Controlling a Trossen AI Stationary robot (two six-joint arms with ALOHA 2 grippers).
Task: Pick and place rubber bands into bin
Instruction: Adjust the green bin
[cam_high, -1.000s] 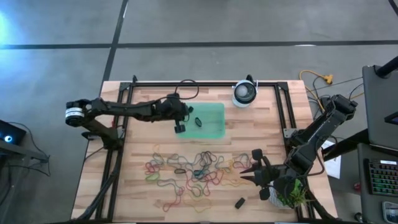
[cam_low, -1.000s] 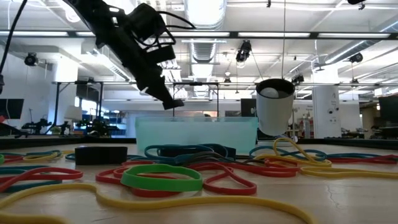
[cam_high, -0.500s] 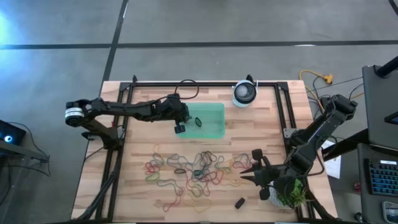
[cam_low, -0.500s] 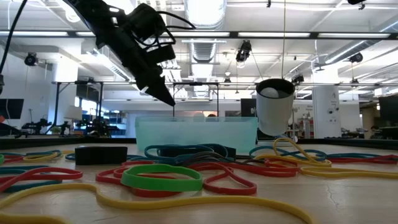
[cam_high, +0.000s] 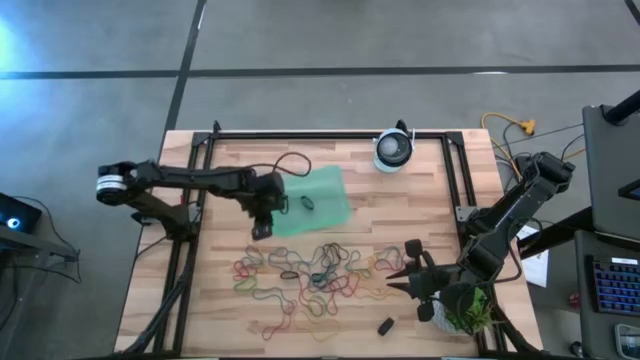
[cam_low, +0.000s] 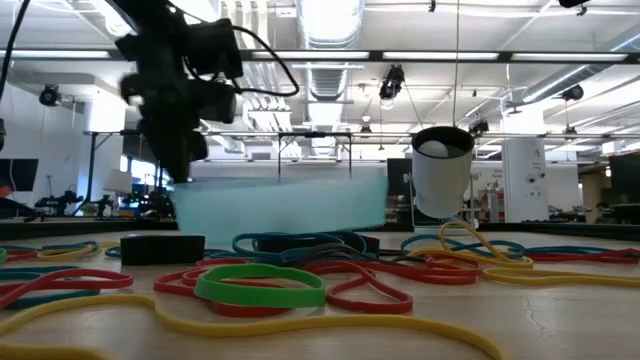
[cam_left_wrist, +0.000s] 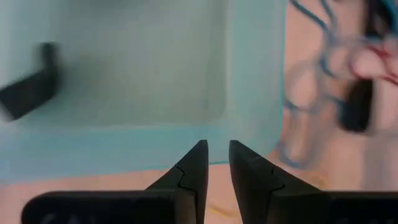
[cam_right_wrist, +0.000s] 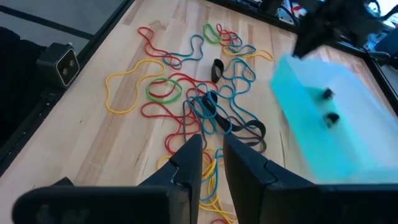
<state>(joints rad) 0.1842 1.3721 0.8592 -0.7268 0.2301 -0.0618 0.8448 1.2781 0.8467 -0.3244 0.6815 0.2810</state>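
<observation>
Where thin looped rubber bands (cam_high: 310, 272) tangle, translucent rectangular bin (cam_high: 318, 202)

Wood table (cam_high: 200, 300): rubber bands (cam_high: 310, 275), green bin (cam_high: 315, 200), white device (cam_high: 393, 150).

The table (cam_high: 420, 200) was pale wood in jointed strips, smooth with a low sheen, edged by a matt black metal frame (cam_high: 455, 170). The bin (cam_high: 320, 205) looked like translucent green plastic, frosted rather than glossy, and the rubber bands (cam_low: 260, 285) were smooth, dull rubber. The left gripper (cam_left_wrist: 214, 165) had matt black plastic-looking fingers (cam_left_wrist: 193, 168), as did the right gripper (cam_right_wrist: 211, 163).
</observation>
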